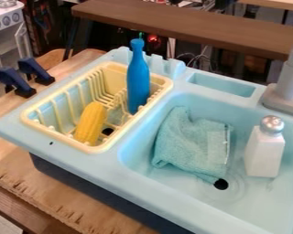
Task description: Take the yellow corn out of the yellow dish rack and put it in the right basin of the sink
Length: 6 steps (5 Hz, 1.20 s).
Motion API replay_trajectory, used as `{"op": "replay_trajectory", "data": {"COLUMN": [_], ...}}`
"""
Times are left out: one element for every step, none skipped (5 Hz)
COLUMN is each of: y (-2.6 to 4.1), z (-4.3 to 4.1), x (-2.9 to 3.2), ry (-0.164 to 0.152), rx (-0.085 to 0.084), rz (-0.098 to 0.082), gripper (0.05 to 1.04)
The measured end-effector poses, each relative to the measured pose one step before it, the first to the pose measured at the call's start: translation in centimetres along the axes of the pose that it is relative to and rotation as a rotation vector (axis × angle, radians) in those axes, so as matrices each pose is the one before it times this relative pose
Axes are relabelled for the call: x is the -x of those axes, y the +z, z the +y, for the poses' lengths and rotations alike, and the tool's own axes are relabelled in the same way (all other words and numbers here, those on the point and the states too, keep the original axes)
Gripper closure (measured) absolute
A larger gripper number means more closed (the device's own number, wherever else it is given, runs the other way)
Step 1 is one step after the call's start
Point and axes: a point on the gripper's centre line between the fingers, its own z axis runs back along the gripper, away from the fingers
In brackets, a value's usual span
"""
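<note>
See bottle (138, 78) upright along rack's (58, 136) right edge, probably for support; corn (91, 122) near front edge. Jaws wide open.

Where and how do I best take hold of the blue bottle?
I'd take the bottle by its slim neck, coming down from above with the jaws on opposite sides: it stands about upright in the rack, the neck rises above the rim, and the body below is wider.

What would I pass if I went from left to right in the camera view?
Dark blue clamps → yellow corn → blue bottle → teal cloth → white shaker with a silvery top.
</note>
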Motion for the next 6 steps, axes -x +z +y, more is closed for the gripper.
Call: {"op": "replay_trajectory", "data": {"y": [-1.109,-0.991,1.633,0.14,-1.348,-0.753], "z": [0.051,-0.17,0.532,1.493,3.104,2.686], "x": [0.156,1.89,1.861,1.575,1.969,1.61], "ry": [0.0017,0.0154,0.0031,0.0559,0.1361,0.0985], "rx": [-0.0024,-0.0286,-0.0335,-0.0219,-0.0106,-0.0416], "rz": [0.0383,0.0297,-0.0239,0.0216,0.0278,-0.0443], "gripper": [0.081,0.081,0.081,0.081,0.081,0.081]}}
